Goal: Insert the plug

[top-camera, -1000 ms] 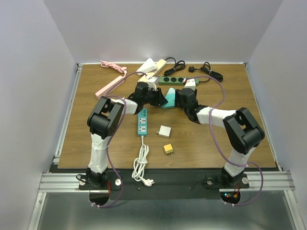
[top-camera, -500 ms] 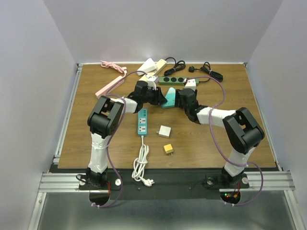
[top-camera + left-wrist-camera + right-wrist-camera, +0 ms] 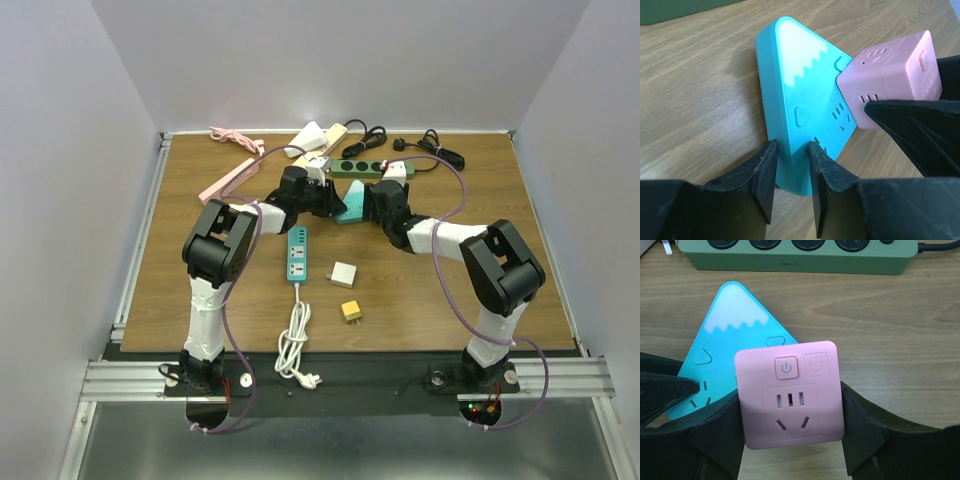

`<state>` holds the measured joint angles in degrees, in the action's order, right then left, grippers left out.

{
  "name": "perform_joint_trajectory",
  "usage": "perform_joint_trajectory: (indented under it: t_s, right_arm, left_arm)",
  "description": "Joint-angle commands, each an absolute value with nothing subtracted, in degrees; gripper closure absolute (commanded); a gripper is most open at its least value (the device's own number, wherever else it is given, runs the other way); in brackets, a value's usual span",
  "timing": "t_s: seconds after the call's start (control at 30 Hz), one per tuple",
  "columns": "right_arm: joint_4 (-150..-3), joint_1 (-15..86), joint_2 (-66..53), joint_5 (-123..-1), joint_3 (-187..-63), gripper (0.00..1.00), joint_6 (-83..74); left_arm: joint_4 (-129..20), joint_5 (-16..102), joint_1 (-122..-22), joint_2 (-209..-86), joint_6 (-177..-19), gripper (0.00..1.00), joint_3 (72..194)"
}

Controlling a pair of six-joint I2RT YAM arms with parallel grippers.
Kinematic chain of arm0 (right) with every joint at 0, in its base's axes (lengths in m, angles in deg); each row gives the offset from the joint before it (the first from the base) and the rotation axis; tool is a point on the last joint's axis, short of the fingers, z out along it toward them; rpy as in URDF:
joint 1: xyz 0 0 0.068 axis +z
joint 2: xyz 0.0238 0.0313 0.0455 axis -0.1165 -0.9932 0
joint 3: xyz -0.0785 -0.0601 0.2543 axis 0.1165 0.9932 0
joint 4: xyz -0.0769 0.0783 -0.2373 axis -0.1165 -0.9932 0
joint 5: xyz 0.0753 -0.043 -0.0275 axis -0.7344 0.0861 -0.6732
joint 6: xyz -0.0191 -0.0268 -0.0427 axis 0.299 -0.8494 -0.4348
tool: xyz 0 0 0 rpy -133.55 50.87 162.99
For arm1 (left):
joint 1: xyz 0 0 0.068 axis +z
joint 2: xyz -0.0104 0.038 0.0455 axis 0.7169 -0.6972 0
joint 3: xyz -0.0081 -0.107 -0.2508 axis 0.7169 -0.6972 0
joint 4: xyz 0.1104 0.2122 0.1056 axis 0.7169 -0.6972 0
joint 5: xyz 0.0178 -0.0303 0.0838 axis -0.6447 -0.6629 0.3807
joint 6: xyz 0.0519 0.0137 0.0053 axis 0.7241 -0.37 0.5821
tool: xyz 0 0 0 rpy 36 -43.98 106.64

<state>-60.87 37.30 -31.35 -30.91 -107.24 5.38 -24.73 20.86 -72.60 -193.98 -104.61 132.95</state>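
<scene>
Left claw: pinched on the near edge of the teal triangle socket block, bracing it on the table, mid-table toward the far side. Just right of it, the pink cube plug leans against the block's right corner, slightly tilted. Right claw: clamped on the cube's two sides. Prongs are hidden, so I can't tell if they've entered. My read is that gripping and lining up are done and full seating is left.
</scene>
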Motion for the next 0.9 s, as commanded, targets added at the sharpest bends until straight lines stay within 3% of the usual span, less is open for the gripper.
perform_joint_trajectory:
  t_s: [0.0,0.2,0.3,0.5,0.6,0.8,0.83,0.87]
  right_arm:
    - [-78.2,38.5,-43.0,-46.2,-103.8,1.0,12.4]
    - [-81.2,38.5,-41.3,-44.8,-105.1,0.98,14.0]
    - [-82.4,38.4,-38.9,-43.1,-104.9,0.91,14.9]
    - [-83.8,38.5,-30.6,-40.4,-104.1,0.49,14.9]
    - [-84.1,38.5,-24.8,-38.2,-103.1,0.45,14.7]
    - [-84.4,38.5,-13.4,-35.3,-100.6,0.23,12.6]
    - [-84.6,38.4,-12.8,-34.5,-100.4,0.14,11.9]
    - [-84.8,38.4,-12.4,-34.1,-100.2,0.11,11.8]
  left_arm:
    - [-28.7,8.5,-76.4,-194.8,-104.8,0.81,134.2]
    - [-29.0,8.9,-76.5,-194.4,-104.4,0.81,133.5]
    - [-29.0,9.9,-76.5,-193.9,-104.8,0.81,132.7]
    - [-29.0,12.0,-76.5,-192.9,-106.0,0.83,130.6]
    - [-28.9,13.3,-76.5,-192.1,-106.3,0.84,129.6]
    - [-28.4,14.9,-76.6,-189.8,-107.4,0.85,127.5]
    - [-28.3,15.2,-76.5,-189.1,-107.7,0.85,127.1]
    - [-28.2,15.1,-76.6,-188.7,-107.9,0.85,126.8]
